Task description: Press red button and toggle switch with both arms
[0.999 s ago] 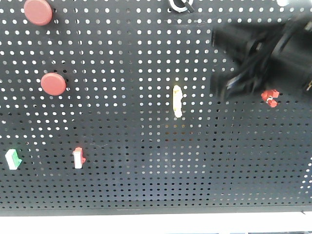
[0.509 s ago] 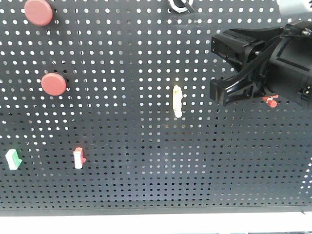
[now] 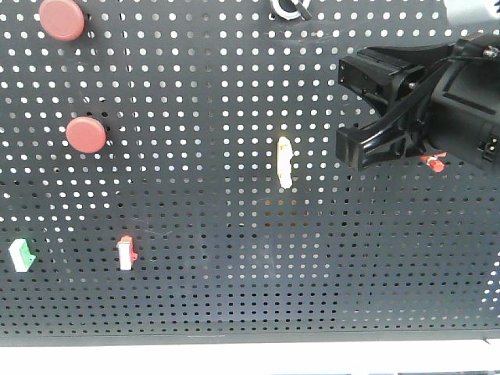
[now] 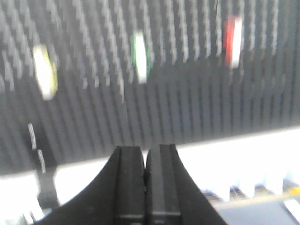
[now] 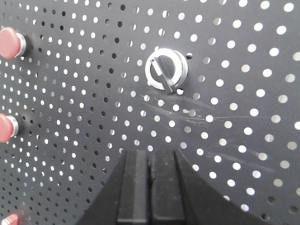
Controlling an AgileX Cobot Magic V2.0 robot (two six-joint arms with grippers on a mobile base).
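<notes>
The switch (image 5: 165, 70), a black knob with a short lever in a silver-white ring, sits on the black pegboard above my right gripper (image 5: 150, 157). That gripper is shut and empty, a short way below the switch and off the board. Two red buttons (image 5: 10, 42) (image 5: 5, 127) are at the left. In the front view the switch (image 3: 291, 8) is cut by the top edge, the red buttons (image 3: 61, 19) (image 3: 85, 134) are upper left, and my black right arm (image 3: 422, 101) hangs at the right. My left gripper (image 4: 145, 154) is shut and empty, in a blurred view low before the board.
A pale yellow lever (image 3: 285, 162) is mid-board. A white-and-red rocker (image 3: 125, 252) and a green-and-white rocker (image 3: 21, 255) are lower left. A small red part (image 3: 432, 162) shows under the right arm. The board's bottom edge meets a white ledge (image 3: 250, 359).
The right arm was blurred in motion a second ago, then settled slightly lower, now covering most of the small red part. It has held still for the last half second.
</notes>
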